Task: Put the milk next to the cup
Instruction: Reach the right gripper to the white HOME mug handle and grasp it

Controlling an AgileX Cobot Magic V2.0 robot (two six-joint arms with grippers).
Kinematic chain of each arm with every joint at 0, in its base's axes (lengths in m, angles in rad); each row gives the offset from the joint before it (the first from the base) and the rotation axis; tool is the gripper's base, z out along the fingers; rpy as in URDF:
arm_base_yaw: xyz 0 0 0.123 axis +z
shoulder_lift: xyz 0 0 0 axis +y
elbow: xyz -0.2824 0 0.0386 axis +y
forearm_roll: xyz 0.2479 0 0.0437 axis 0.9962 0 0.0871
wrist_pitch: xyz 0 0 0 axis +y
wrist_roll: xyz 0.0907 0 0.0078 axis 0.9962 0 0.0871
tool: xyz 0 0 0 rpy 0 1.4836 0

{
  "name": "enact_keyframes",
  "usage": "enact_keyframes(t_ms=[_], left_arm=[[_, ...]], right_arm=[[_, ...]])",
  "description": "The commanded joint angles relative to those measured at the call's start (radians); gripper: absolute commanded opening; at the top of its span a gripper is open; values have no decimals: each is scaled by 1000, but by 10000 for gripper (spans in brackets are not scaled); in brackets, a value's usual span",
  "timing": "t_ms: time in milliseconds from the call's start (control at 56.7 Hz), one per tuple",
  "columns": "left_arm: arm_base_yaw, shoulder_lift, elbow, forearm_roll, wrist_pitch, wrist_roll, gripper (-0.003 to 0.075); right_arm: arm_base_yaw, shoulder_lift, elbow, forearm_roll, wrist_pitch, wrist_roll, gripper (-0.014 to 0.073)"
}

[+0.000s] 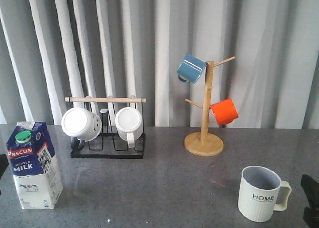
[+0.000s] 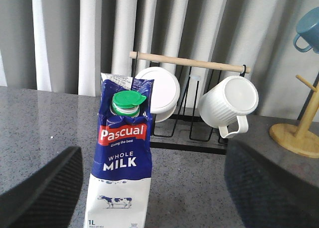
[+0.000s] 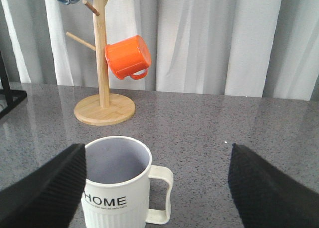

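Front view cuts off both arms: only a dark edge of each hand point(image 1: 311, 200) shows, at near left and near right. Milk point(image 1: 34, 164) stands upright at near left on the table point(image 1: 164, 188), well apart from the cup point(image 1: 260, 193) at near right. Between them, farther back, stand the black mug rack point(image 1: 107, 138) and wooden mug tree point(image 1: 204, 113). Left hand point(image 2: 154, 188) is spread apart around the milk without touching; right hand fingers point(image 3: 42, 188) are apart beside the cup.

Blue-over-white milk point(image 2: 119, 168) with red "Pascual" band, green cap and small black-and-white cow print, standing between the black, cross-hatched left gripper point(image 2: 149, 188) fingers. Cream-white smooth cup point(image 3: 117, 188) with black "HOME" lettering and greyish inside, between the black textured right gripper point(image 3: 159, 188) fingers. Beyond: grey speckled table point(image 1: 164, 183), orange mug point(image 3: 127, 57), blue mug point(image 1: 191, 68), pale wooden mug tree point(image 1: 204, 133).
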Motion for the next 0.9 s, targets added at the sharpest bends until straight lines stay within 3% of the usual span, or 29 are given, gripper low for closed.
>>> enact_keyframes(t_ms=[0, 317, 705, 882], left_arm=[[-2, -6, -36, -3, -81, -10, 570], [-2, -6, -36, -3, -80, -10, 570], [-2, -6, -36, -3, -80, -10, 570], [-2, -6, -36, -3, -80, -10, 570]], right_arm=[[-4, -8, -37, -1, -87, 29, 582], [-4, 135, -37, -1, -111, -87, 582], [-14, 432, -37, -2, -459, -172, 582], [-71, 480, -37, -5, -509, -158, 582]])
